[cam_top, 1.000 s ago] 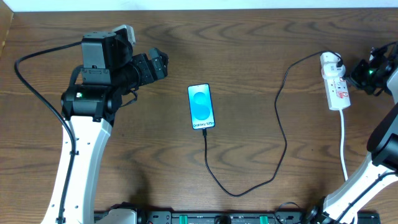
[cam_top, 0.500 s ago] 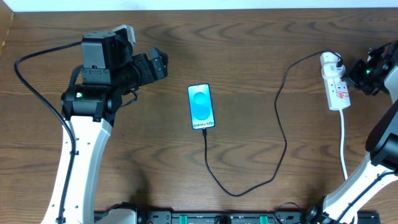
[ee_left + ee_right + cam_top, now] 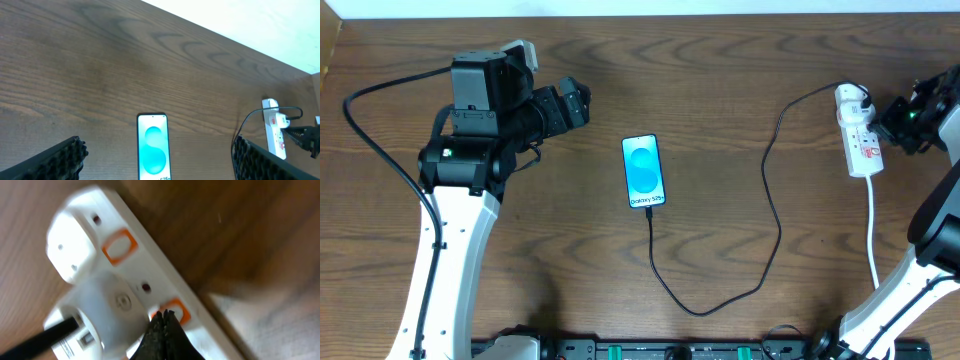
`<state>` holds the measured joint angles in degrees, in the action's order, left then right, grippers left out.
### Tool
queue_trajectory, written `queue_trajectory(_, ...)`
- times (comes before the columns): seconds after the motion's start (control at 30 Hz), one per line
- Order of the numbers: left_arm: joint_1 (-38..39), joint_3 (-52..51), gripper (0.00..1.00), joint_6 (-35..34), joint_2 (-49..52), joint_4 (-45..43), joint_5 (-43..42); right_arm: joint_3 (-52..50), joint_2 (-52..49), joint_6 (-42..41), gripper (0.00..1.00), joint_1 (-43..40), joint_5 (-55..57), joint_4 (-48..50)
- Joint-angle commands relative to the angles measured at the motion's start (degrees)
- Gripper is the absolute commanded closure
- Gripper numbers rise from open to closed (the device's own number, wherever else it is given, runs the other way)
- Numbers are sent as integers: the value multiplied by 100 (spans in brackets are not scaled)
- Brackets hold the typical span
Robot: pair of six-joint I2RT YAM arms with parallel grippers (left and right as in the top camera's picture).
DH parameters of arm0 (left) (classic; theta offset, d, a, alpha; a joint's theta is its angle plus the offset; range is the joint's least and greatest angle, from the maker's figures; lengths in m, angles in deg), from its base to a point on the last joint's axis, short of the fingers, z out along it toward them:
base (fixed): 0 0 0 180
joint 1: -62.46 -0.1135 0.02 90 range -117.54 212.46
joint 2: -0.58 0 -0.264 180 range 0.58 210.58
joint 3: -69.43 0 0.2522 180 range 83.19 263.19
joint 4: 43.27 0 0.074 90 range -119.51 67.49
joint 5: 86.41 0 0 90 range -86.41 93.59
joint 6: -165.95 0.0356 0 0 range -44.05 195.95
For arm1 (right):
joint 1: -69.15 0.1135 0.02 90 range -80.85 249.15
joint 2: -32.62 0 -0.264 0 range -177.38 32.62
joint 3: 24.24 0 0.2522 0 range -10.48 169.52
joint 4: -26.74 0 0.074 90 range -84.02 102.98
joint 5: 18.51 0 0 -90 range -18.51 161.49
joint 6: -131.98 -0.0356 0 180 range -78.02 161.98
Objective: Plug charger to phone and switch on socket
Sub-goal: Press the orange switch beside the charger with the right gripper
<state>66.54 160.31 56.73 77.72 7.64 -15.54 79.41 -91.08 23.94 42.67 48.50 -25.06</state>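
Resolving wrist-side only: pinched right gripper point(image 3: 163, 316) touching socket point(image 3: 131, 280).

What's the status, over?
Right claw shut, tip at socket switch. Left claw open, off the phone. Charger plugged in. Nothing blocking.

The right tool point(image 3: 164, 321) has edged toward the socket point(image 3: 865, 152).
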Motion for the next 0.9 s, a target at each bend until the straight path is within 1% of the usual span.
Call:
queue_trajectory(0.0,-20,11,4,76,0,13,39,-111,-299,-417,99,184,-227,-170)
queue_trajectory(0.23,-20,11,4,79,0,13,39,-111,-299,-839,99,177,-188,-66)
queue_trajectory(0.5,-20,11,4,79,0,13,39,-111,-297,-1628,99,-24,-146,356)
queue_trajectory(0.67,-20,11,4,79,0,13,39,-111,-295,-1663,99,-227,-664,560)
queue_trajectory(0.87,-20,11,4,79,0,13,39,-111,-295,-1659,99,-238,-745,549)
